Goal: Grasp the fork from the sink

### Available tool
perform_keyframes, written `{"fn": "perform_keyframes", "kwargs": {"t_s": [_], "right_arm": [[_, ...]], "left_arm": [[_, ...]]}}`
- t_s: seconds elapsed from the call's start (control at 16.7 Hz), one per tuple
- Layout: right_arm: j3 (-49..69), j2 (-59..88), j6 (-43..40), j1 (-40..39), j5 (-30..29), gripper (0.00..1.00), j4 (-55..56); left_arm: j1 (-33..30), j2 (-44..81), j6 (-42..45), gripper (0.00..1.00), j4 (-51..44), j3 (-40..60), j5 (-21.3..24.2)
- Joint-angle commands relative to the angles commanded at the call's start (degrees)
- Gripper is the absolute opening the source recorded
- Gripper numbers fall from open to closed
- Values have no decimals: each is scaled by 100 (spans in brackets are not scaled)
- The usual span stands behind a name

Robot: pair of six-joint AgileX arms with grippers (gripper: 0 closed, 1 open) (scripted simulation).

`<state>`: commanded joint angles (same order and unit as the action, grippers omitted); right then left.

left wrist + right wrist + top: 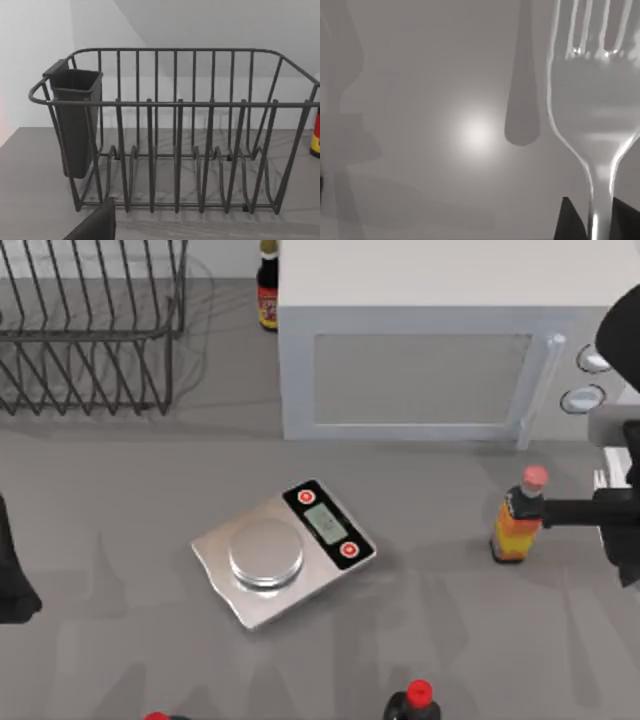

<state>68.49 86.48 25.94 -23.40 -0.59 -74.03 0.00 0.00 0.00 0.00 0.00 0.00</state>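
Right gripper (592, 220) is clamped narrow on the fork (592, 115) w/ the shiny handle pinched between its dark fingers (570, 220) and the tines sticking out away from the wrist, over a plain grey surface; in the top view the right arm (610, 510) sits just to the right of the orange sauce bottle (518, 520), at the table's right edge. Left arm (15, 580) is parked well left of the kitchen scale (283, 552), its cam facing the empty wire dish rack (175, 130) w/ the dark utensil cup (75, 120) on one end, and can't tell if that gripper's wide or closed. Microwave (420, 350) is behind the scale, btw.
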Motion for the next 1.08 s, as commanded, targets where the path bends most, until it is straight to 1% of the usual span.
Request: {"fn": "perform_keyframes", "kwargs": {"t_s": [0.36,0.6,0.72,0.96,1.08], "right_arm": [[-1196,191,52,-36,-29,0,1185],[-1595,375,-27,-123,35,0,2045],[-1636,391,-55,-139,58,0,2224],[-1637,392,-56,-140,59,0,2231],[-1637,392,-56,-140,59,15,2231]], "left_arm": [[0,0,0,100,0,0,0],[0,0,0,100,0,0,0],[0,0,0,100,0,0,0],[0,0,0,100,0,0,0],[0,0,0,100,0,0,0]]}}
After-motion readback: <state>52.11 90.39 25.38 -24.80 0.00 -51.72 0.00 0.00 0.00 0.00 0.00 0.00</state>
